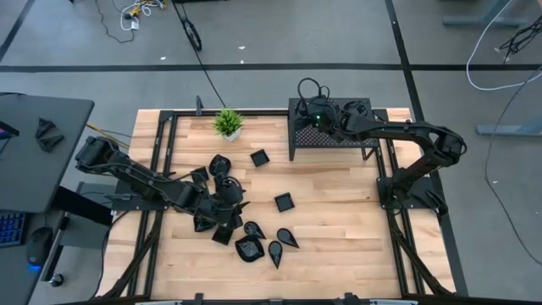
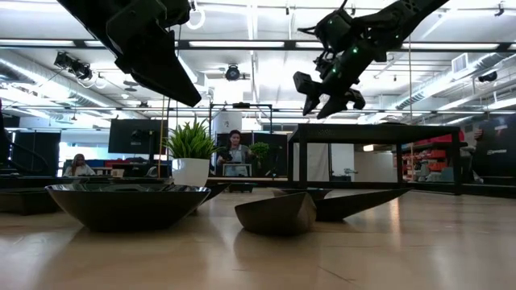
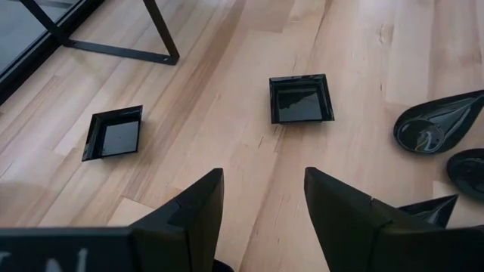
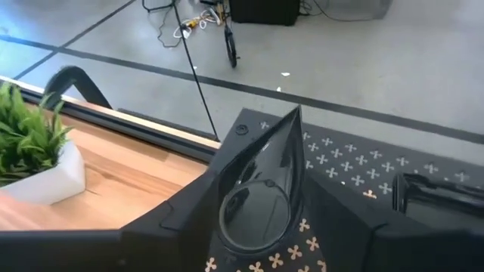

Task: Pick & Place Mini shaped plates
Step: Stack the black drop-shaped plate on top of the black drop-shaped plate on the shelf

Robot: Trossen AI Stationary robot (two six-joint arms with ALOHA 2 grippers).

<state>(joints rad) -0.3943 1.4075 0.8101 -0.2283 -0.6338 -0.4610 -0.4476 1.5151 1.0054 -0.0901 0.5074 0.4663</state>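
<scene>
Right gripper holds teardrop plate above rack.

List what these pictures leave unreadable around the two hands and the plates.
- High view: plates under the left hand merge with the dark arm; count unclear.
- Right wrist view: the teardrop plate in the right hand hides the rack beneath.
- Low view: near plates block those behind.

Potted plant, perforated rack
</scene>
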